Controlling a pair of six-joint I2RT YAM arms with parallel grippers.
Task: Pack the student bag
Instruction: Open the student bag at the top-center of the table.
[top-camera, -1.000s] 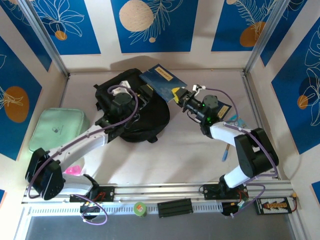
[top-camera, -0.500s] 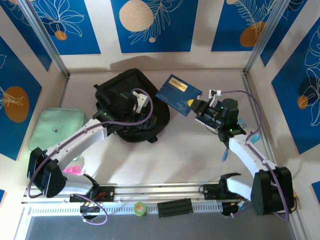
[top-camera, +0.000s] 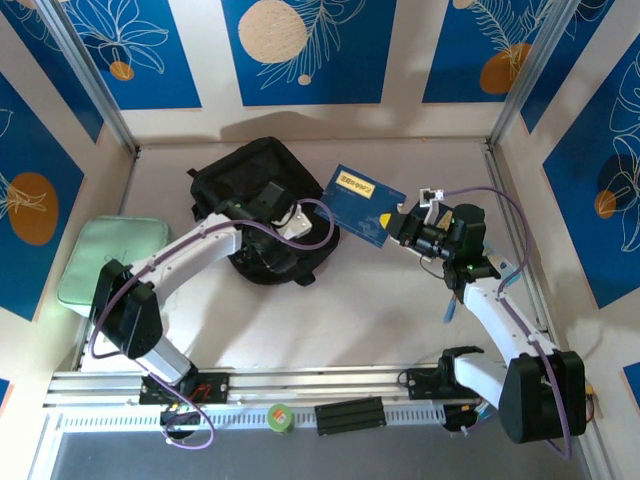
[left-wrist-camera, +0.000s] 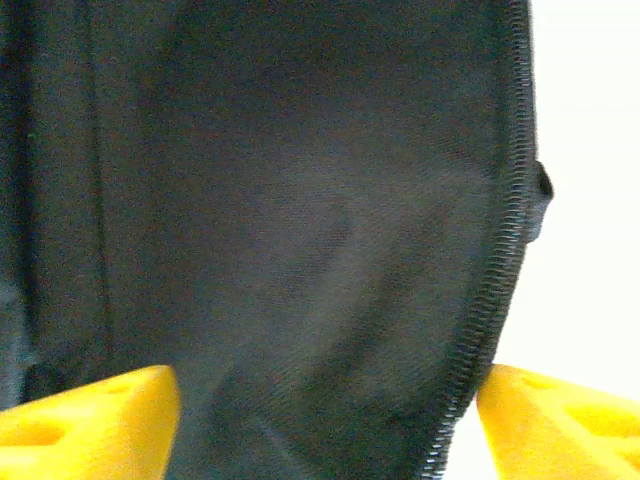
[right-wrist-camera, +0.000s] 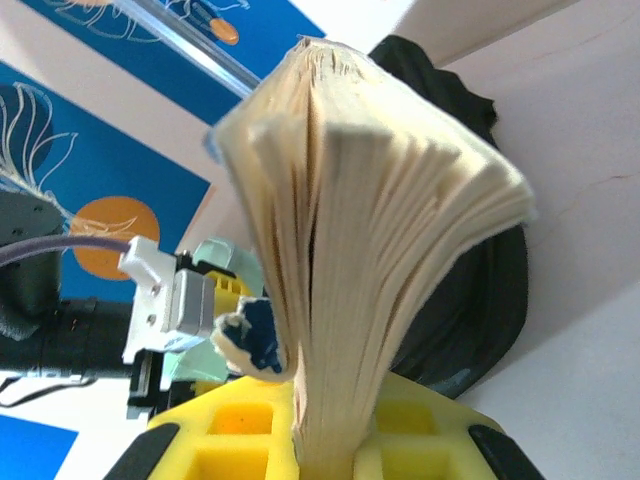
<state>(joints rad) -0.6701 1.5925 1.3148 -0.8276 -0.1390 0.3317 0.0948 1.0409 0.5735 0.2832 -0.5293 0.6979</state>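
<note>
While blue leaf-printed panels (top-camera: 300, 50) wall the pale table (top-camera: 380, 300), the left gripper (left-wrist-camera: 325, 400) stands spread over the woven black student bag (top-camera: 250, 170); the right gripper (right-wrist-camera: 320, 440) pinches a fanned book (top-camera: 362, 200).

Desk (top-camera: 350, 290), rear centre-left: student bag (top-camera: 245, 180), the left hand (left-wrist-camera: 325, 430) over its right part, fingers spread either side of its fabric; pouch (top-camera: 105, 260) well left of it at the desk's edge; book (top-camera: 362, 205) just beside the bag's right, clamped in the right hand (top-camera: 398, 222).
</note>
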